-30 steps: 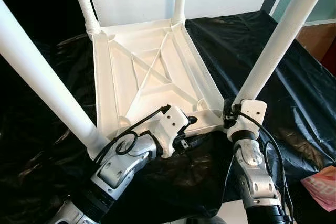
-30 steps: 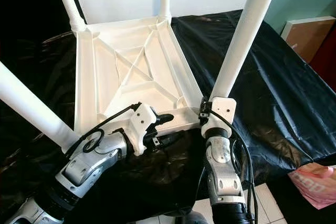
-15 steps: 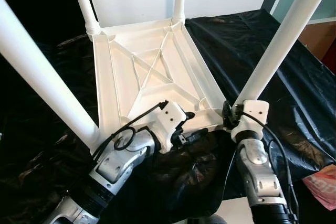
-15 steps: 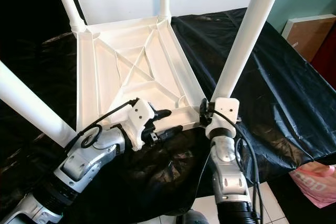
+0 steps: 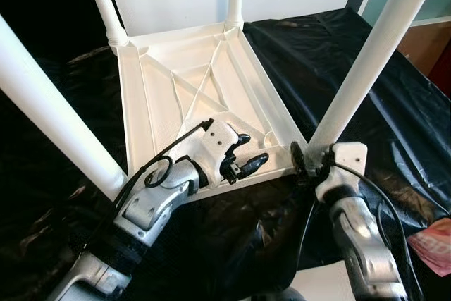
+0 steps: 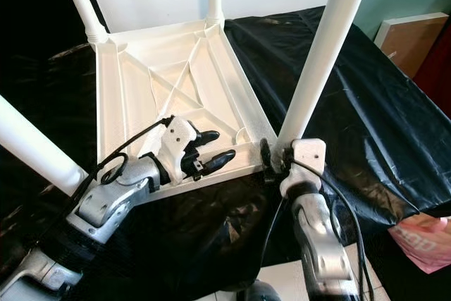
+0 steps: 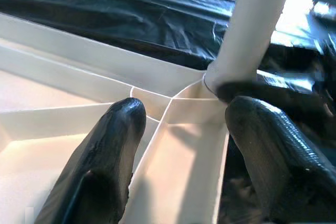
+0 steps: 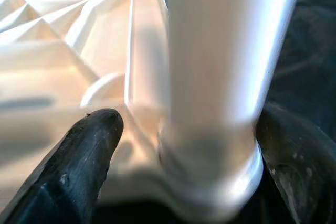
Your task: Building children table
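A white children's table (image 5: 197, 82) lies upside down on a black sheet, its four white legs pointing up. My left gripper (image 5: 248, 151) is open over the near rim of the underside. One finger (image 7: 113, 150) hangs over the ribbed panel and the other (image 7: 273, 156) sits outside the rim, close to the near right leg (image 7: 247, 30). My right gripper (image 5: 310, 161) is at the base of that near right leg (image 5: 366, 54). Its fingers (image 8: 89, 150) straddle the leg's foot (image 8: 215, 77), with a gap on one side.
The near left leg (image 5: 49, 103) slants across the left side, and two far legs (image 5: 102, 5) stand at the back. The black sheet (image 5: 331, 40) covers the surface on all sides. A pink item (image 5: 431, 244) lies low at the right, and a brown board (image 6: 409, 33) leans beyond.
My left gripper has moved forward from below the near edge, up onto the table's rim. My right arm has shifted a little, still at the leg's base.
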Controlling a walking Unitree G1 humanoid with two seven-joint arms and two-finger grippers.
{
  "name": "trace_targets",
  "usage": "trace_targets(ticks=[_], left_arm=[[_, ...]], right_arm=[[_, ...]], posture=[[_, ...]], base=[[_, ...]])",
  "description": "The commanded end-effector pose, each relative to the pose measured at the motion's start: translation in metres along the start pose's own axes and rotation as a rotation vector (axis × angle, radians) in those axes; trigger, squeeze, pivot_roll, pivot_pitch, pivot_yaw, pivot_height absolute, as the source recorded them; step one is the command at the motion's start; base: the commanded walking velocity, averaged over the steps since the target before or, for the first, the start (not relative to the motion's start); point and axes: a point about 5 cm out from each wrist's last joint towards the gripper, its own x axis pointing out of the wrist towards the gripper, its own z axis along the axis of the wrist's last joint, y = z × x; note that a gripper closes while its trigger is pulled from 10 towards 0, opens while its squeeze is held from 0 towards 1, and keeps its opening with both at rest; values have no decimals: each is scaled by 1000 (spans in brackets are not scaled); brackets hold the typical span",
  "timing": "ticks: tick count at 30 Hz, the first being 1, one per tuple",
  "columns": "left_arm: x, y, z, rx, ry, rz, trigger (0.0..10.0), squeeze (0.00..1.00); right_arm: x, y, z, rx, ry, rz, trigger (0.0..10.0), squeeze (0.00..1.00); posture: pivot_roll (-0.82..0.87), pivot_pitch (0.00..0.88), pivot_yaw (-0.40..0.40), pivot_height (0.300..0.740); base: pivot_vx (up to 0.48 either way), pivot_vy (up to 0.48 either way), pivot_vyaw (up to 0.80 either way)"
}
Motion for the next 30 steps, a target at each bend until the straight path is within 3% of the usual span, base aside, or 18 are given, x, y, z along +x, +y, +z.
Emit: trace_targets(ticks=[1, 7, 10, 11, 17, 25, 30], left_arm=[[-5, -12, 3, -25, -11, -198, 10000, 0], [-13, -17, 6, -70, -31, -212, 10000, 0], [-36, -30, 0, -124, 11, -238, 10000, 0], [-36, -30, 0, -124, 11, -238, 10000, 0], [-49, -37, -5, -145, 48, -225, 10000, 0], [-84, -52, -11, -220, 146, -189, 10000, 0], [-92, -56, -12, -237, 167, -178, 10000, 0]], right_arm=[[-5, 5, 1, 8, -5, 54, 10000, 0], [-12, 6, 2, -3, 3, 101, 10000, 0], [-18, 13, 2, 8, 39, 251, 10000, 0], [-18, 13, 2, 8, 39, 251, 10000, 0], [-13, 24, 2, 39, 51, 362, 10000, 0], [8, 36, 9, 94, 42, 515, 10000, 0], [15, 32, 11, 80, 27, 503, 10000, 0]], posture=[[-42, 156, -11, 740], [-39, 159, -8, 740], [-20, 171, -12, 740], [-20, 171, -12, 740], [3, 173, -25, 740], [76, 185, -67, 740], [87, 186, -72, 740]], base=[[0, 0, 0], [0, 0, 0], [0, 0, 0], [0, 0, 0], [0, 0, 0], [0, 0, 0], [0, 0, 0]])
